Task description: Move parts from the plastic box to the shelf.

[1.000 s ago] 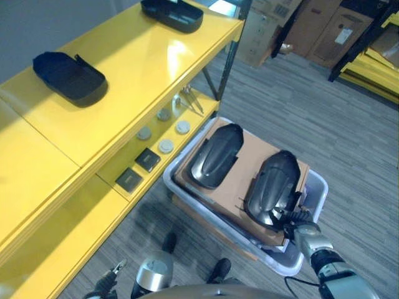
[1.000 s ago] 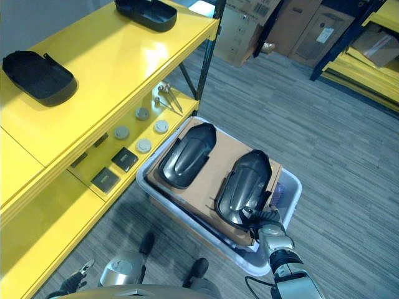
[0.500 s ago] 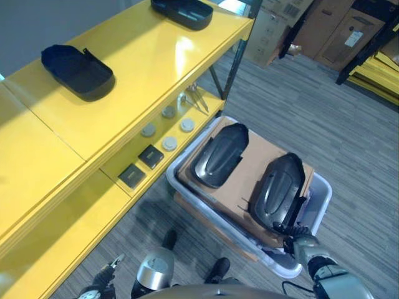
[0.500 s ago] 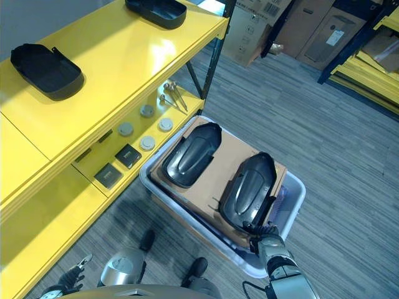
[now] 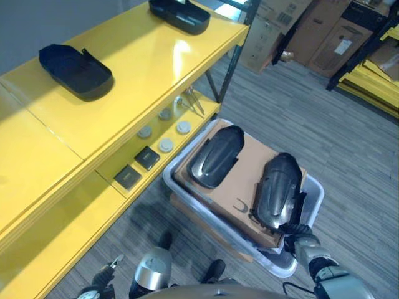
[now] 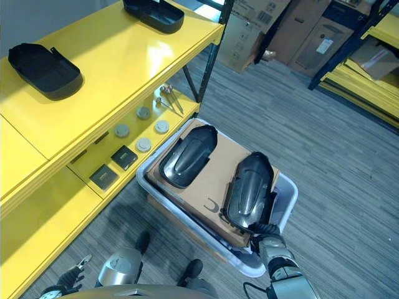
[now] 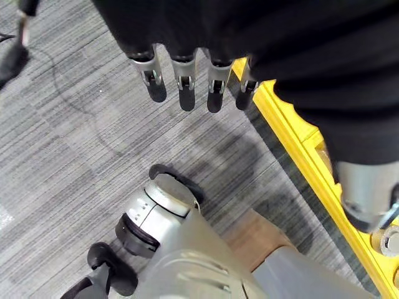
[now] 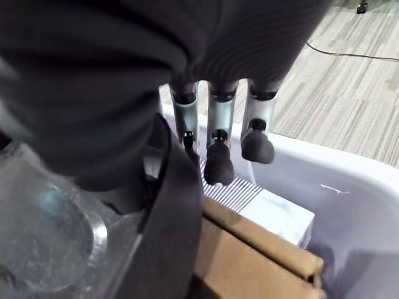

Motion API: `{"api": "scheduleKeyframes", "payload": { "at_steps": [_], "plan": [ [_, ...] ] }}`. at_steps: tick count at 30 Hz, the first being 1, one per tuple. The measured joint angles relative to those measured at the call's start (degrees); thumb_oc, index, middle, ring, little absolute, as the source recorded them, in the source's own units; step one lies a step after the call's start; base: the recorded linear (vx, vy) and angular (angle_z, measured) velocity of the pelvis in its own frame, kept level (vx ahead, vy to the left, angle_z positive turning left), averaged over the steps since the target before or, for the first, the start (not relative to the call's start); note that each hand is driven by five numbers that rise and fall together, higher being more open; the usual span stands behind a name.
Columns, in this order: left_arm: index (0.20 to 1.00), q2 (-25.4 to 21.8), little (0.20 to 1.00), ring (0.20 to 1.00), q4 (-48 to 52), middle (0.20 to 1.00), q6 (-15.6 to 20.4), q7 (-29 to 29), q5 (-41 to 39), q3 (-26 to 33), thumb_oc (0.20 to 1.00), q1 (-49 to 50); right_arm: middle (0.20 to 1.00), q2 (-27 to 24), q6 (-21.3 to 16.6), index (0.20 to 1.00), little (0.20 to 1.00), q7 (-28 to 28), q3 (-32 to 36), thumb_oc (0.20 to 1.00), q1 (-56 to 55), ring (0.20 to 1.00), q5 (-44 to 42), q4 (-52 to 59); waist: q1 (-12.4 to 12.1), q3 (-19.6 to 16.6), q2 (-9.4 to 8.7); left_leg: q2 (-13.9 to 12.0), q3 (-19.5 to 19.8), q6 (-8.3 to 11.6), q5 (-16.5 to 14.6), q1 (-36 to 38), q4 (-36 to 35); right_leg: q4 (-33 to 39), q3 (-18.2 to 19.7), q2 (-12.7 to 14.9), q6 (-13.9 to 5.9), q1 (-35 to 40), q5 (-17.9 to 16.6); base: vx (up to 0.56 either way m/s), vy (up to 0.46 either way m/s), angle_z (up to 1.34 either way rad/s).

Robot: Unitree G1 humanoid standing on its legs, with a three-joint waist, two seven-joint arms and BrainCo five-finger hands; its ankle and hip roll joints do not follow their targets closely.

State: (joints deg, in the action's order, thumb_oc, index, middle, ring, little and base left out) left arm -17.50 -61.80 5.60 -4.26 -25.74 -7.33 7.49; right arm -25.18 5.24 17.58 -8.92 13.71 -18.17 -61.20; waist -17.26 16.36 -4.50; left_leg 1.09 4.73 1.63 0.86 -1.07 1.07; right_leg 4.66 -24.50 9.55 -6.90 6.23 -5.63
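Fingers (image 8: 219, 156) of the right hand (image 6: 269, 242) are seen hanging nearly straight and slightly spread over the near end of the nearer black part (image 6: 247, 188), at the near corner of the plastic box (image 6: 282, 212). From the wrist view the dark edge of that part lies against the hand, but whether a finger or thumb is hooked round it cannot be told. Nothing is seen held clear of the box. The left hand (image 7: 187, 81) is seen low beside the shelf (image 5: 124, 81), its fingers relaxed and straight, nothing held.

Both parts in the box rest on a cardboard carton (image 6: 215, 177); the second part (image 6: 187, 154) lies on the shelf side of the nearer one. Two more black parts (image 5: 75, 62) are already set on the top of the shelf.

For a sound grasp, the thumb would best be brought under the rim and the fingers closed over the shell before lifting, so the smooth curved part is not let slip. The cardboard should be watched, since it could be dragged up with the part.
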Motion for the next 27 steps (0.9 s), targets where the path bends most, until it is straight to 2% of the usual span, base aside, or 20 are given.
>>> {"api": "scheduleKeyframes", "payload": {
  "at_steps": [7, 9, 13, 14, 19, 25, 27],
  "plan": [
    [1.0, 0.1, 1.0, 1.0, 1.1, 1.0, 0.1, -2.8, -1.1, 0.3, 1.0, 0.0, 0.2, 0.3, 0.0, 0.2, 0.2, 0.0, 0.0, 0.2, -0.4, 0.2, 0.0, 1.9, 0.4, -1.8, 0.11, 0.0, -0.1, 0.02, 0.0, 0.7, 0.3, 0.0, 0.1, 0.0, 0.09, 0.8, 0.0, 0.0, 0.0, 0.0],
    [1.0, 0.0, 1.0, 1.0, 7.3, 1.0, -0.3, -4.8, -1.8, 0.6, 1.0, 0.6, 0.2, 0.3, 0.2, 0.2, 0.2, 0.1, -0.1, 0.2, -2.5, 0.2, 0.0, 7.9, 0.6, -2.6, 0.25, 0.0, -0.2, 0.08, -0.2, 2.0, -0.3, 0.0, 0.4, 0.1, 0.23, 1.8, 0.1, 0.0, 0.0, 0.0],
    [1.0, -0.4, 1.0, 1.0, 24.7, 1.0, -3.9, -6.5, -5.2, -0.1, 1.0, 2.3, 0.2, 0.3, 1.8, 0.2, 0.2, 0.4, -1.0, 0.2, -6.5, 0.2, 0.0, 19.6, 1.1, -4.7, 0.24, -0.1, -0.3, -0.31, -0.4, 2.4, -0.4, 0.0, 0.5, 0.0, 0.34, 2.2, 0.1, 0.0, 0.008, -0.01],
    [1.0, -0.8, 1.0, 1.0, 27.9, 1.0, -4.3, -7.0, -5.7, -0.6, 1.0, 2.0, 0.2, 0.3, 1.8, 0.2, 0.2, 0.4, -1.9, 0.2, -7.1, 0.2, 0.0, 21.2, 1.5, -5.4, 0.19, -0.1, -0.4, -0.32, -0.4, 2.4, -0.4, 0.0, 0.6, 0.1, 0.35, 2.0, 0.1, -0.02, 0.052, -0.07],
    [1.0, -4.5, 1.0, 1.0, 42.2, 1.0, -10.5, -8.5, -10.2, -2.6, 1.0, -0.3, 0.2, 0.4, 2.4, 0.2, 0.2, 0.2, -2.2, 0.2, -7.9, 0.2, 0.0, 26.8, 3.1, -7.0, 0.94, -0.2, -2.2, -0.7, 0.1, 4.5, -2.3, 0.0, 2.5, 0.2, 0.41, 2.3, 0.0, -0.03, 0.057, -0.2],
    [1.0, -3.4, 1.0, 1.0, 43.5, 1.0, -15.0, -4.4, -14.5, -7.3, 1.0, -10.3, 0.2, 0.0, 2.5, 0.2, 0.2, 0.2, -5.6, 0.2, -7.1, 0.2, -0.7, 33.4, 7.2, -8.4, 3.19, -0.6, -4.9, -0.89, 1.4, 6.5, -4.2, 0.0, 5.2, 0.0, 0.38, 1.7, -0.4, -0.03, 0.02, -0.21],
    [1.0, -2.4, 1.0, 1.0, 43.0, 1.0, -16.4, -2.7, -14.6, -7.5, 1.0, -12.5, 0.2, 0.0, 2.5, 0.2, 0.2, 0.2, -6.8, 0.2, -5.8, 0.2, -1.3, 33.4, 8.3, -8.4, 3.38, -0.7, -5.7, -0.87, 1.5, 7.2, -4.3, 0.0, 5.8, -0.2, 0.39, 1.7, -0.4, -0.02, -0.002, -0.16]
  ]
}}
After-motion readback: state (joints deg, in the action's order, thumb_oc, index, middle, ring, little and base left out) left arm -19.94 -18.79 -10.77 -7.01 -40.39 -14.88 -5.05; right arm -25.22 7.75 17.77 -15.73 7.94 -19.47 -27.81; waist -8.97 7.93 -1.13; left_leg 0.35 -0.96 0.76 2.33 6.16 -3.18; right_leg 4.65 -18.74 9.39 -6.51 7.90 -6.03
